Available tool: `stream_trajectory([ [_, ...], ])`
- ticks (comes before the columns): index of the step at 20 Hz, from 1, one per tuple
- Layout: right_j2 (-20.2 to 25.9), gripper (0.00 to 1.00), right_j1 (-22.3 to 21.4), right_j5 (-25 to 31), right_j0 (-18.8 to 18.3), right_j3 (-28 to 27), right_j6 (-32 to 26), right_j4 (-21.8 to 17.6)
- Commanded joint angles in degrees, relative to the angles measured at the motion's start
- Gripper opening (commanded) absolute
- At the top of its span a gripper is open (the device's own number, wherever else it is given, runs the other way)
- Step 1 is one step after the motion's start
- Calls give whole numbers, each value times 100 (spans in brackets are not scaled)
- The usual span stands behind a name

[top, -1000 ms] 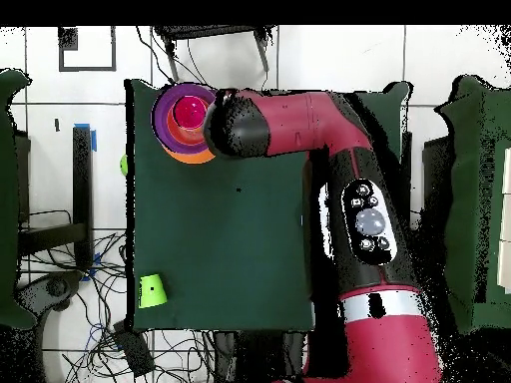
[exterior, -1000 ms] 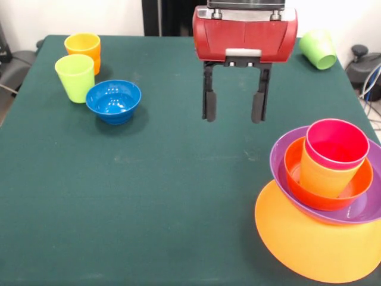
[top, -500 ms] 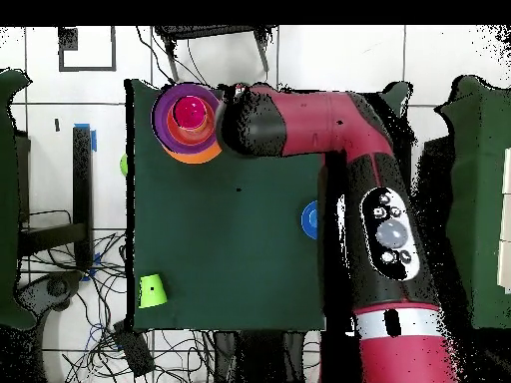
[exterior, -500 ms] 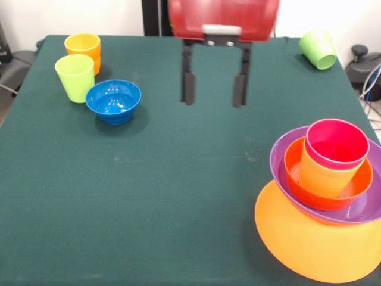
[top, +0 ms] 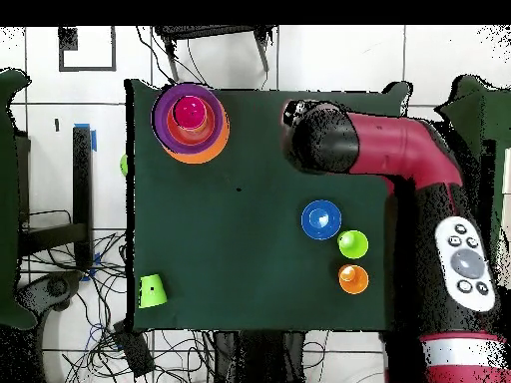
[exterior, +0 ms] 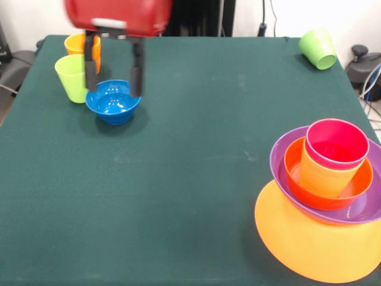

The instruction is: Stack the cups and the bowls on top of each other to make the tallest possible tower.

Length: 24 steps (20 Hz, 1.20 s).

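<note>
Front view: gripper w/ fingers spread, empty, hangs over the small blue bowl, tips straddling its far rim; should centre one finger inside the rim before dropping. Overhead view: blue bowl at approx 6 o'clock from the arm's wrist; tower well apart at 9 o'clock.

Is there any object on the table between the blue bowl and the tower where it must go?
Nothing visible: the green cloth between the blue bowl and the tower lies bare.
</note>
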Motion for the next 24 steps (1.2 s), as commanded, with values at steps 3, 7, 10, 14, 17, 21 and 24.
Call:
stream_trajectory([
  [3,-117,100,339,-128,-154,1025,-253,-442],
  [7,-317,100,235,83,-142,1243,57,-383],
  [10,-388,100,233,14,-162,1324,64,-393],
  [14,-367,100,212,297,-256,1300,-194,-335],
  [17,-446,100,149,644,-250,1180,-310,-329],
  [21,-701,100,211,684,-148,947,-200,-497],
  [24,-847,100,206,947,-103,902,-122,-451],
])
